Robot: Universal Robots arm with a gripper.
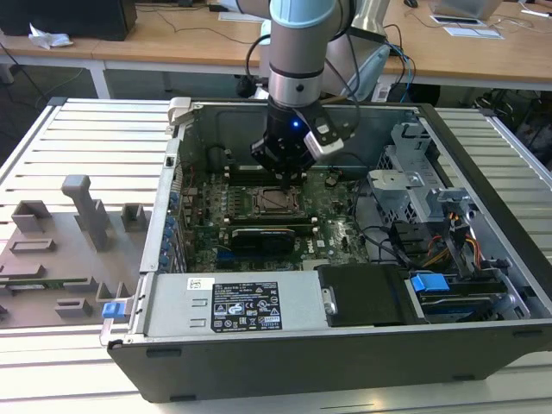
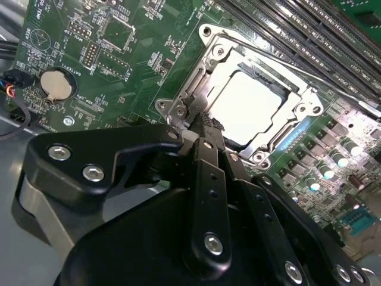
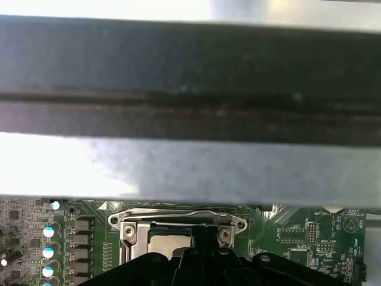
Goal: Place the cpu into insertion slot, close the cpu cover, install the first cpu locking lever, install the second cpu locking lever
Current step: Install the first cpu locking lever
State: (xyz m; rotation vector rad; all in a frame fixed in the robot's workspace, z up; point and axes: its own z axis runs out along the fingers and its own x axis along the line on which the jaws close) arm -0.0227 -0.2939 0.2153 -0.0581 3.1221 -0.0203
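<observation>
Jaws (image 2: 205, 122) closed, fingers pressed together with nothing between them, tip down at the edge of the cpu cover (image 2: 262, 98). In the second wrist view the tip sits on the socket frame's edge by the hinge screws, just beside the chip, not on it. The cpu (image 2: 247, 107) lies flat in the insertion slot (image 2: 196, 89), its bright silver top showing through the cover's square window. Cover looks lowered flat over the chip, frame around all its sides.

First wrist view: jaws (image 3: 205, 235) again over the near edge of the cover (image 3: 178, 223), chip (image 3: 169, 244) partly behind the fingers. A thin wire locking lever (image 3: 178, 211) runs along the socket's far side; can't tell if it is latched.

Around the socket: green motherboard (image 2: 119, 53), coin battery (image 2: 56, 83) well apart from the jaws, long memory slots (image 2: 309, 36) on the socket's other side.

Exterior view: arm (image 1: 297, 52) reaches down into the open computer case (image 1: 345, 345), jaws (image 1: 289, 177) just above the socket (image 1: 274, 200). Case sits on a slatted desk (image 1: 95, 138), grey fixtures (image 1: 86, 207) on the exterior view's left.
</observation>
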